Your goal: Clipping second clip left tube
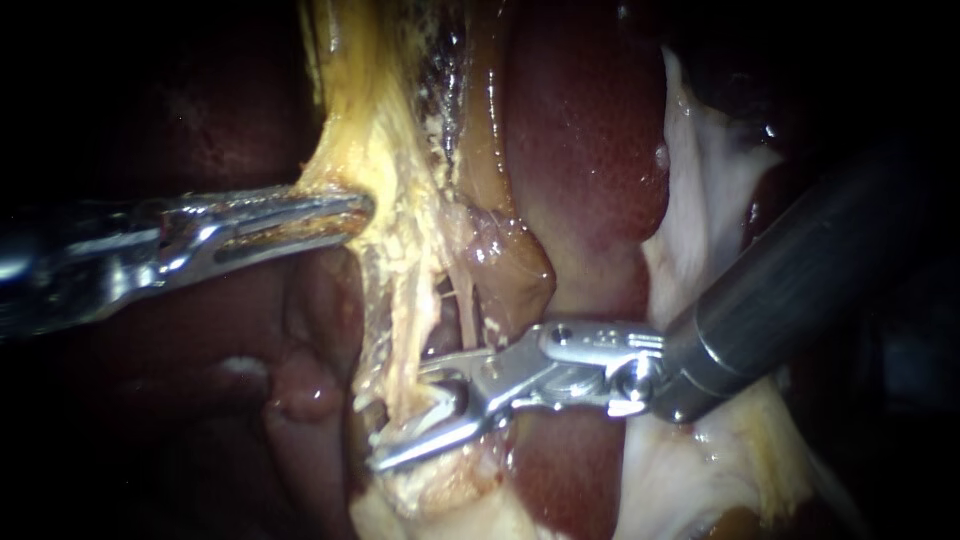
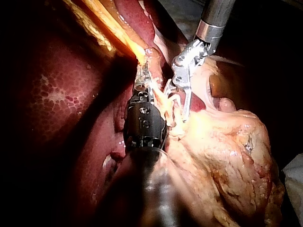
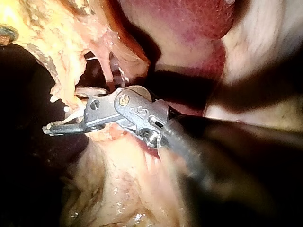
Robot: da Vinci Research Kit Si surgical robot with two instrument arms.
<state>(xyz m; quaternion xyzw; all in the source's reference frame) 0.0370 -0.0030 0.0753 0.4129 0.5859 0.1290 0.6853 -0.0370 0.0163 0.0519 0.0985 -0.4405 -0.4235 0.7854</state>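
My right instrument (image 1: 415,415) comes in from the right. Its jaws stand open astride the lower end of the left tube (image 1: 400,335), a pale yellow strand, with a whitish clip-like piece (image 1: 445,400) showing between them. A thinner pink tube (image 1: 465,315) runs just to the right of the strand. My left instrument (image 1: 345,212) is shut on the yellow fatty tissue (image 1: 375,150) higher up and holds it taut. In the right wrist view the right instrument's jaws (image 3: 64,116) reach under the ragged yellow tissue (image 3: 57,61). The left wrist view shows both instruments, left (image 2: 142,80) and right (image 2: 182,97), close together.
Dark red liver (image 1: 585,140) lies behind and to the right of the tubes. Pale membrane (image 1: 700,200) runs beside the right instrument's shaft (image 1: 800,270). A lumpy yellow mass of fat (image 2: 227,156) sits beside the left instrument's shaft.
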